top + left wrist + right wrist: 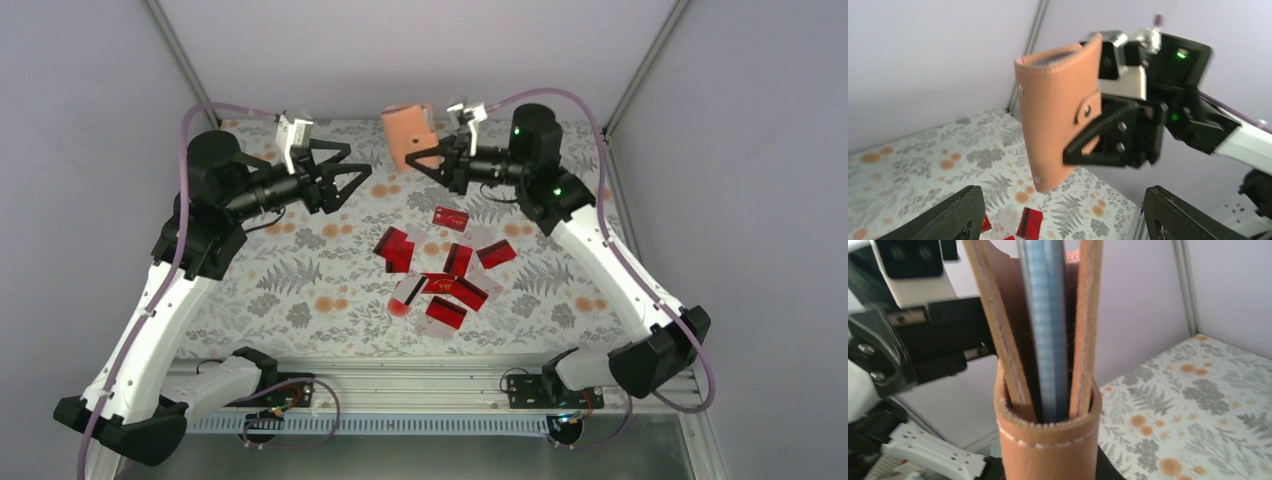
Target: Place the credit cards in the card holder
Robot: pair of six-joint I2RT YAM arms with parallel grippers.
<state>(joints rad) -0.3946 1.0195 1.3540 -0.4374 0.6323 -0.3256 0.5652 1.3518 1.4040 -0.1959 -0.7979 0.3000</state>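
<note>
My right gripper (425,158) is shut on the tan card holder (408,134) and holds it upright above the back of the table. In the right wrist view the card holder (1048,430) fills the middle, its blue lining showing between the flaps. In the left wrist view the card holder (1058,110) hangs closed, strap on its stud. My left gripper (355,180) is open and empty, facing the holder from the left, a short way off. Several red credit cards (440,275) lie scattered on the middle of the table. Some of the credit cards (1029,222) show in the left wrist view, well beyond my left fingers.
A floral cloth (300,270) covers the table. Grey walls with metal corner posts (175,50) close the back and sides. A metal rail (400,385) with the arm bases runs along the near edge.
</note>
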